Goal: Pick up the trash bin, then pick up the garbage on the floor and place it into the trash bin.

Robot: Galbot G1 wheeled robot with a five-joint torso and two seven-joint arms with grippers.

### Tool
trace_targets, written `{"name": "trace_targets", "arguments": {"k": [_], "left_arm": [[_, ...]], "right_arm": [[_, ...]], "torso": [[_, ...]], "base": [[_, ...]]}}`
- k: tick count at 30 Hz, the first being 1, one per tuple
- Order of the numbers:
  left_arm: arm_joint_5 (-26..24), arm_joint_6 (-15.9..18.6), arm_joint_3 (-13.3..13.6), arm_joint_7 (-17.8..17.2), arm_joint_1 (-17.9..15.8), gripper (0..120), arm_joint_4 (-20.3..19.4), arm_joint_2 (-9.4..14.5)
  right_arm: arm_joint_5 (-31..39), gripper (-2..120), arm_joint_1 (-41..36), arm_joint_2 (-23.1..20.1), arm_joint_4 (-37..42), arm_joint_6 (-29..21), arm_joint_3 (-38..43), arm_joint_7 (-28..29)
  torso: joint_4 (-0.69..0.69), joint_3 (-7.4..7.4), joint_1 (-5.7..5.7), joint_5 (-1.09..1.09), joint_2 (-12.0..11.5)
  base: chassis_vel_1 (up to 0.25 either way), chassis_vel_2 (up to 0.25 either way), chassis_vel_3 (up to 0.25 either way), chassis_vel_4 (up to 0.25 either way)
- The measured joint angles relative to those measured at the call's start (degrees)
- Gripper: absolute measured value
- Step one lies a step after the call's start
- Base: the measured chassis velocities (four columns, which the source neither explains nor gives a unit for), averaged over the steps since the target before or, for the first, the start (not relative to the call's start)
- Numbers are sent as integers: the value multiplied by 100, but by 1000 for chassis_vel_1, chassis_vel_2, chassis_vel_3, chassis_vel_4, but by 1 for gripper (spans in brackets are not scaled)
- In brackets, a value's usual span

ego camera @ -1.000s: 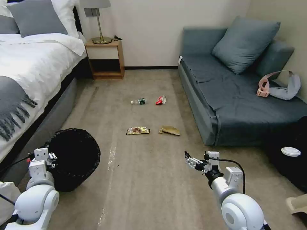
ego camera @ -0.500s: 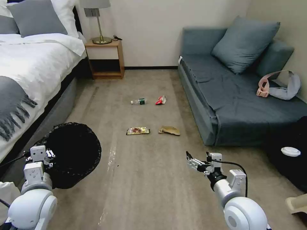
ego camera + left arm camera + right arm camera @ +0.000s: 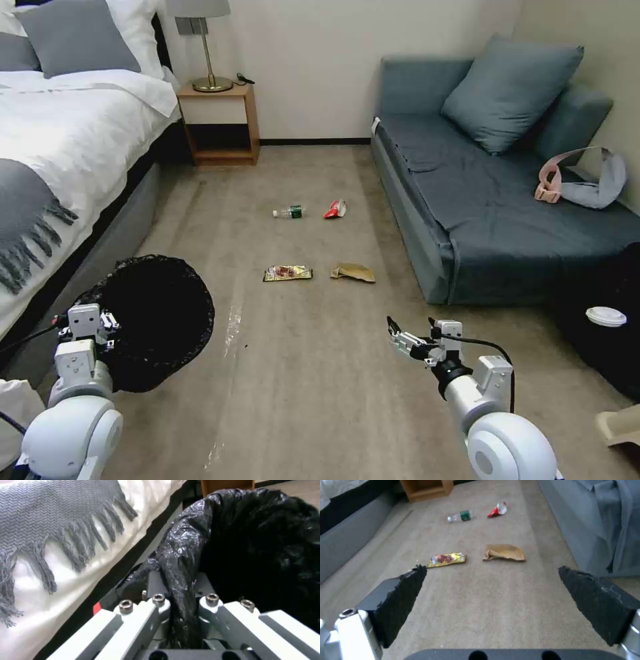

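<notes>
The trash bin, lined with a crinkly black bag, hangs tilted just off the carpet floor beside the bed. My left gripper is shut on its near rim; in the left wrist view the bin's bag-covered rim runs between the gripper fingers. My right gripper hovers open over bare carpet, its pads wide apart in the right wrist view. Ahead lie the garbage items: gold packet, brown paper bag, bottle, red wrapper.
A bed borders the left side and a blue-grey sofa the right. A wooden nightstand stands at the far wall. A black bag with a white lid sits at the right edge.
The left gripper has lifted the trash bin a little and drawn it back. The right gripper has pulled back slightly and stays open.
</notes>
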Motion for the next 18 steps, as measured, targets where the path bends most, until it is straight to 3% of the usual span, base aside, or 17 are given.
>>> {"name": "trace_targets", "arguments": {"k": [18], "left_arm": [[11, -85, 60, 27, -7, 4, 59, 9]], "right_arm": [[-19, 100, -21, 40, -53, 70, 9, -35]], "torso": [[-1, 0, 0, 0, 0]], "base": [[-23, 17, 21, -22]]}}
